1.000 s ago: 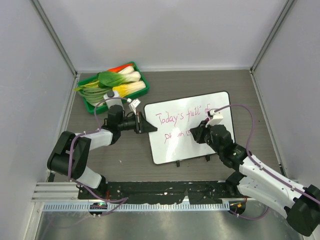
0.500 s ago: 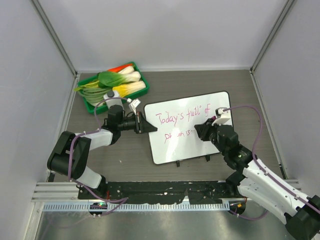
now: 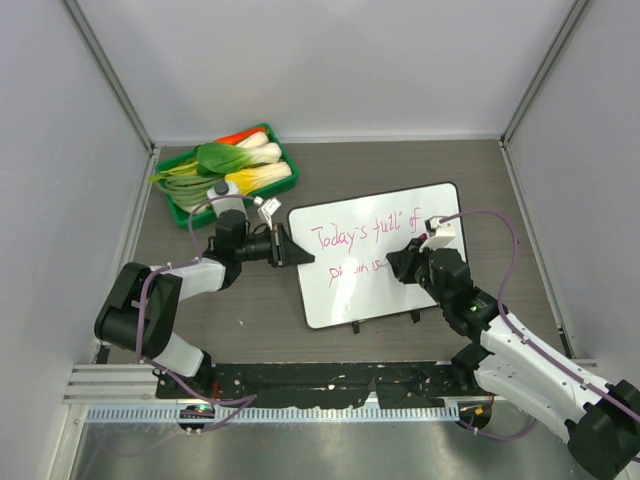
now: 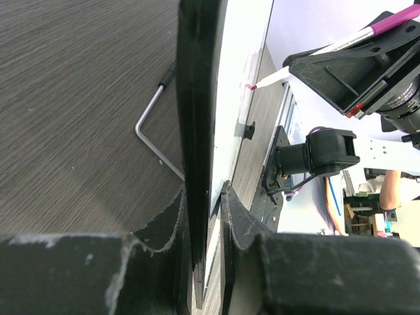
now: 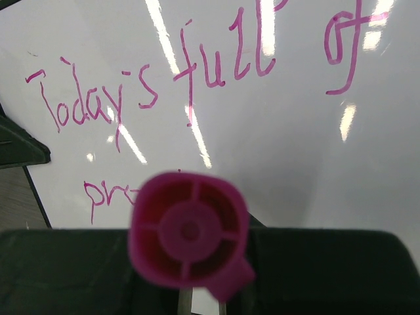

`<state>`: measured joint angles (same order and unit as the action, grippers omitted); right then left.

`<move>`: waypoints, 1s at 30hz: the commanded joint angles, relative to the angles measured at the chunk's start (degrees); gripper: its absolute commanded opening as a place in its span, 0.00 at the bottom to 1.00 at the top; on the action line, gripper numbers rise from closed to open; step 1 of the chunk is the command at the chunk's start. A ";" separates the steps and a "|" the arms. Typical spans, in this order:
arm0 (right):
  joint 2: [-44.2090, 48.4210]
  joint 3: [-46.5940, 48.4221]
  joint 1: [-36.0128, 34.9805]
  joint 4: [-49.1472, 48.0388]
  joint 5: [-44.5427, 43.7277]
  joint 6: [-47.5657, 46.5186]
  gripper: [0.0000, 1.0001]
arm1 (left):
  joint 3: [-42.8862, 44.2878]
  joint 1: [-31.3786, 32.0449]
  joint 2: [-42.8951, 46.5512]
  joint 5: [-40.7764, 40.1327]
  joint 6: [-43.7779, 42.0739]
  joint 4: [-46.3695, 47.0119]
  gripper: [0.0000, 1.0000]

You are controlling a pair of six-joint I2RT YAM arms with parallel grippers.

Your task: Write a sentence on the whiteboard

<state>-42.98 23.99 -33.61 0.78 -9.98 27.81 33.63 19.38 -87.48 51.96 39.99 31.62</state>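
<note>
The whiteboard (image 3: 350, 295) lies tilted on the dark table, with its left edge (image 4: 197, 131) pinched between the fingers of my left gripper (image 3: 292, 251), which is shut on it (image 4: 205, 203). The sentence (image 3: 365, 237) is in pink script. "Today's full of" (image 5: 190, 72) forms the top line, and a second line starts with "pr" (image 5: 98, 193) and so far ends in "is". My right gripper (image 3: 400, 263) is shut on a pink marker (image 5: 189, 230). The marker's tip (image 4: 252, 86) touches the board at the second line.
A green tray (image 3: 277, 140) of vegetables stands at the back left, just behind my left arm. A bent metal stand leg is behind the board. The board's two black feet (image 3: 355, 326) point toward the arm bases. Grey walls enclose the table.
My right wrist swung slightly right along the second line, then eased back a little to the left. The left arm and the whiteboard have not moved.
</note>
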 commanded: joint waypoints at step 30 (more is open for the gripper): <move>-3.16 3.17 2.32 -0.42 -0.58 -1.80 0.01 | -0.14 -0.22 -1.55 -8.90 -8.17 -5.95 0.00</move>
<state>-44.97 25.85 -31.88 0.84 -11.77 27.09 33.63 19.38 -87.48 51.90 39.99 31.40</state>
